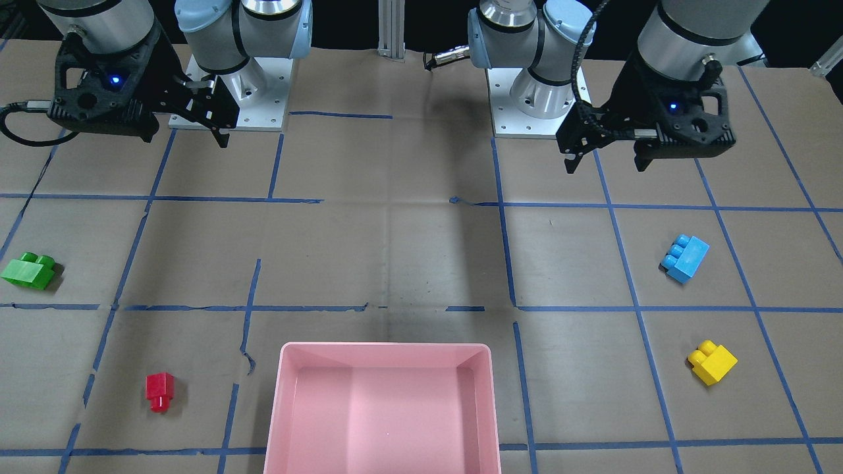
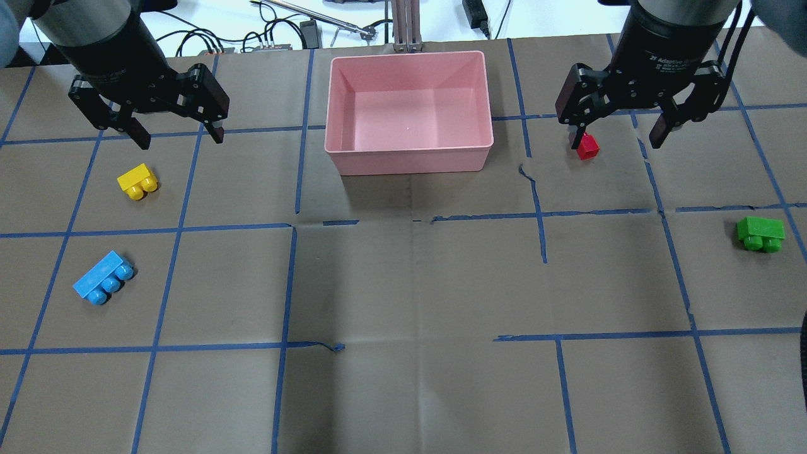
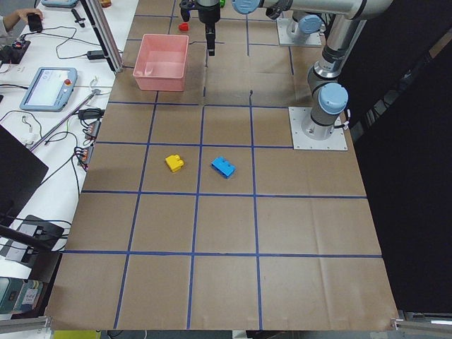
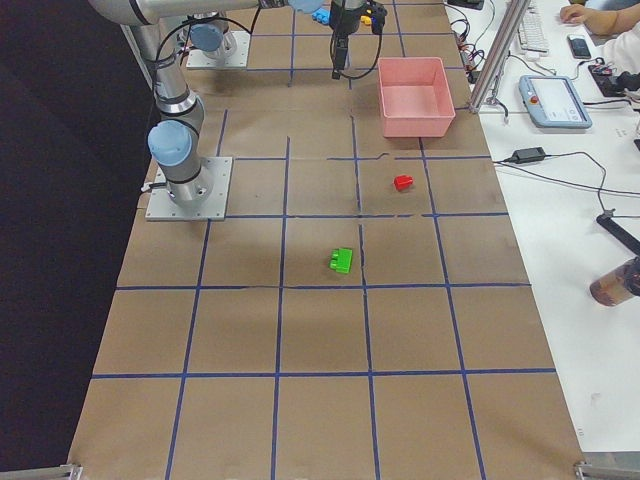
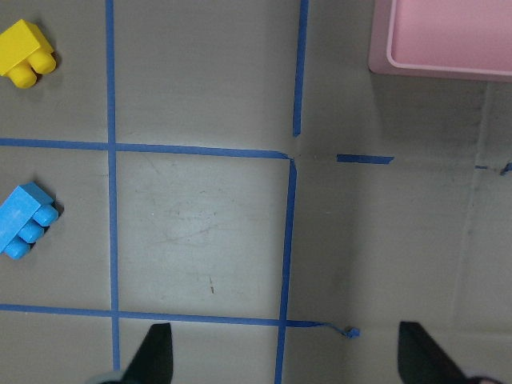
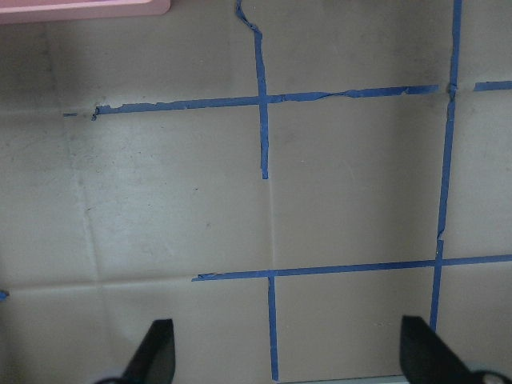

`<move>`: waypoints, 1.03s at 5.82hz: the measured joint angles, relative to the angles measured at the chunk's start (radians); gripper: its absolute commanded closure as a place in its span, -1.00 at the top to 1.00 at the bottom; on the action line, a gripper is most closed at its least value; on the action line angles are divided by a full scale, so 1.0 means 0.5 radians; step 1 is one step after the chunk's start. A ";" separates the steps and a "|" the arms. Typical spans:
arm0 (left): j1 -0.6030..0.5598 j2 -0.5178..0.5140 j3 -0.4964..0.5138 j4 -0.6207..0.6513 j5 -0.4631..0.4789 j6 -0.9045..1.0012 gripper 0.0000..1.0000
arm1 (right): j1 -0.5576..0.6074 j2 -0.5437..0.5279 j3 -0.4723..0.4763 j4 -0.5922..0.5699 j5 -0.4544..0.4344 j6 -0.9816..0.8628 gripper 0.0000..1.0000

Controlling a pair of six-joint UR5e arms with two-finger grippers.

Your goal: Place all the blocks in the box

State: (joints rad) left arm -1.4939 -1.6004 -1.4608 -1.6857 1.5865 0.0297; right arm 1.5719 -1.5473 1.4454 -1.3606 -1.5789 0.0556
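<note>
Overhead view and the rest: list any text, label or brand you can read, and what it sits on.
"2F Adaptive..." on the wrist body above the right gripper, overhead view; the rest of that label is too small to read.
Blocks, pink box, table: no text visible.
Teach pendant markings: too small to read.

The box point(image 2: 408, 151) sits mid-counter point(image 2: 403, 284) at the far edge from the robot. On the robot's left lie two blocks, one point(image 2: 137, 181) farther out, another point(image 2: 103, 278) nearer the robot. On its right lie two more, one point(image 2: 587, 146) near the box, the other point(image 2: 761, 233) well out toward the counter's end. All four lie outside the box.
</note>
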 measured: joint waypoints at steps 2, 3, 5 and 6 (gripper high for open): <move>0.252 0.007 -0.068 -0.006 0.003 0.372 0.99 | 0.001 -0.001 0.004 0.002 -0.002 0.002 0.99; 0.419 -0.010 -0.129 0.004 0.003 0.643 0.99 | 0.001 -0.001 0.005 0.003 -0.005 0.002 0.99; 0.696 -0.055 -0.306 0.191 0.010 1.240 0.99 | 0.001 -0.002 0.005 0.003 -0.006 0.002 0.99; 0.807 -0.083 -0.423 0.365 0.048 1.515 0.99 | 0.001 -0.002 0.005 0.003 -0.004 0.002 0.99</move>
State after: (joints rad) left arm -1.0905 -1.6421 -1.6723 -1.5034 1.6104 0.7874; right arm 1.5724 -1.5485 1.4478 -1.3591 -1.5811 0.0568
